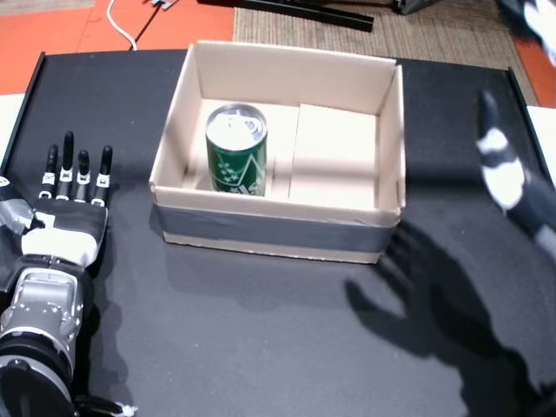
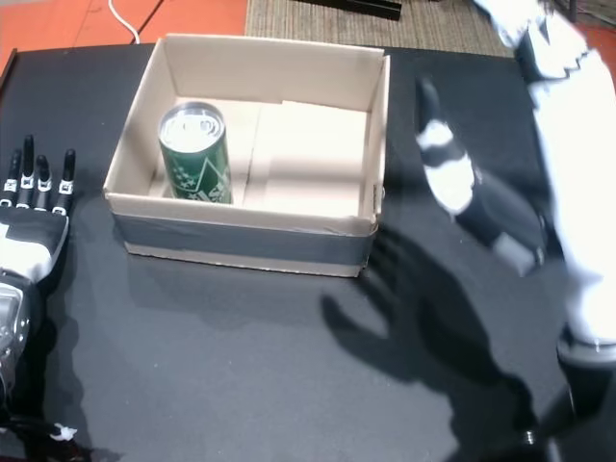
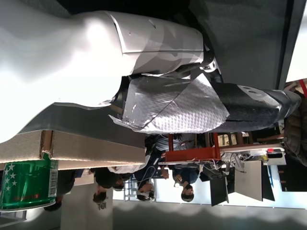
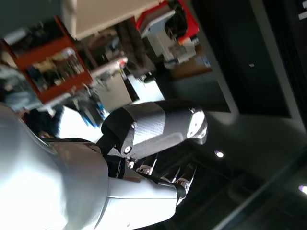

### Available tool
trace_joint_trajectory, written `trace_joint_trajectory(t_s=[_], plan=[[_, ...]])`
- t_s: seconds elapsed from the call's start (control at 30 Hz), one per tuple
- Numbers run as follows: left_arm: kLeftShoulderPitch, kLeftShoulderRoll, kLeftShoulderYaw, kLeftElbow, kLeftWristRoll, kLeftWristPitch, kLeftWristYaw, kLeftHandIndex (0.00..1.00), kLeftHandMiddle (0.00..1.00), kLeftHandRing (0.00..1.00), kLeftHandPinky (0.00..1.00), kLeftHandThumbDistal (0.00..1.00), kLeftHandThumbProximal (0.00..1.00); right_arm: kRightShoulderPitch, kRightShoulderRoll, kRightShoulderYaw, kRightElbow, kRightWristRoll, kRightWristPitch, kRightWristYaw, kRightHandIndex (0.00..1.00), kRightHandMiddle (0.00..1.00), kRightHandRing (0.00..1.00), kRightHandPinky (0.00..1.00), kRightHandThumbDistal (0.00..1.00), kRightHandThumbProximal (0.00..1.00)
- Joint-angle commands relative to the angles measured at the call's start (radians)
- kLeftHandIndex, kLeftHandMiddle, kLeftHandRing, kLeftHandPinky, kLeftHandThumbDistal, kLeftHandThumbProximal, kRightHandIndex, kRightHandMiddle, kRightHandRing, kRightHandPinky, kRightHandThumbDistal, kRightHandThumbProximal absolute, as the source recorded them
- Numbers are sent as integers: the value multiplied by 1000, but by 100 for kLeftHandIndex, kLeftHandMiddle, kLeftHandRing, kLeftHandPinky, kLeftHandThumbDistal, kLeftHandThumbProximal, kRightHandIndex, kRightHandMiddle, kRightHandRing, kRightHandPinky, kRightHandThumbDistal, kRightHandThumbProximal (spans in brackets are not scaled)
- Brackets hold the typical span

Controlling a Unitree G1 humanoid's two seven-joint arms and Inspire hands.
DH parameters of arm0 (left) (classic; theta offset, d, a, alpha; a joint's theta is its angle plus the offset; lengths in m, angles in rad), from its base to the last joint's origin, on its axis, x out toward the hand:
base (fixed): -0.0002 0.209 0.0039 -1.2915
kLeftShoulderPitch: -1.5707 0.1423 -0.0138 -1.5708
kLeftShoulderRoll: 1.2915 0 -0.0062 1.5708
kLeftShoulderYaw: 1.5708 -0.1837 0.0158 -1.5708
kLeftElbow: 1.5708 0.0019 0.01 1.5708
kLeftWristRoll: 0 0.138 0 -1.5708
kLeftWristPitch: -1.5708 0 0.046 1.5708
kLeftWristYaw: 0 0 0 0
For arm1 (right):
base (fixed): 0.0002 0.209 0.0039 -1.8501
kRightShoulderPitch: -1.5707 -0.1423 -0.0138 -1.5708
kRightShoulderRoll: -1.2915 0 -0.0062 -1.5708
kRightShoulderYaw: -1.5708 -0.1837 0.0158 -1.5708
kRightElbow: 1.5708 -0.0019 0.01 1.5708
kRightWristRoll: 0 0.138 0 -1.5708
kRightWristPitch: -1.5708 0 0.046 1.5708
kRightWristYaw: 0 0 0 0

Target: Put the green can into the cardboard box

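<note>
The green can [image 1: 236, 149] [image 2: 195, 153] stands upright inside the cardboard box [image 1: 269, 230] [image 2: 245, 241], in its left half, and shows in both head views. In the left wrist view the green can [image 3: 26, 186] appears beside the cardboard box wall [image 3: 91, 148]. My left hand [image 1: 68, 208] [image 2: 34, 217] lies flat on the black table left of the box, fingers straight and apart, holding nothing. My right hand [image 1: 508, 178] [image 2: 472, 188] hangs in the air right of the box, blurred, fingers spread and empty. In the right wrist view my right hand [image 4: 158, 132] holds nothing.
The black table [image 1: 261, 347] [image 2: 221, 366] carries the box and the right hand's shadow. Orange floor [image 1: 52, 35] and a white cable [image 1: 122, 26] lie beyond the far edge. Several people [image 3: 144, 184] and shelving show in the left wrist view.
</note>
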Motion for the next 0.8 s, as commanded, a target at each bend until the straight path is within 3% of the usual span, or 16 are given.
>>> trace_joint_trajectory(t_s=[0.0,0.17,0.33,0.43,0.53,0.63,0.7,0.77], plan=[[18,7,-4,5,13,4,12,61,27,47,86,83,100,55,1,-31,-13,38,-30,45,59,72,85,94,58,59],[24,12,-3,5,12,9,-9,59,25,44,86,83,97,128,33,-55,60,146,-154,136,58,73,86,93,72,64],[21,16,-4,5,13,9,-5,60,27,45,89,82,100,151,158,-66,232,160,-304,147,58,72,85,93,70,64],[22,22,-9,5,19,10,-8,60,24,44,88,82,100,160,240,-123,291,13,-305,41,52,69,85,94,72,68],[21,27,-9,5,17,11,-5,60,24,43,86,86,100,157,289,-136,310,-158,-283,-123,51,68,84,93,71,62],[20,34,-15,6,23,12,2,60,25,44,89,85,100,173,282,-99,302,-315,-183,-285,51,68,85,96,80,68],[19,38,-17,6,24,13,4,60,25,45,92,85,100,186,270,-68,307,-379,-128,-389,51,68,84,96,87,65],[18,39,-15,6,21,13,7,61,25,44,93,84,100,187,258,-28,320,-438,-71,-516,50,67,82,97,84,64]])
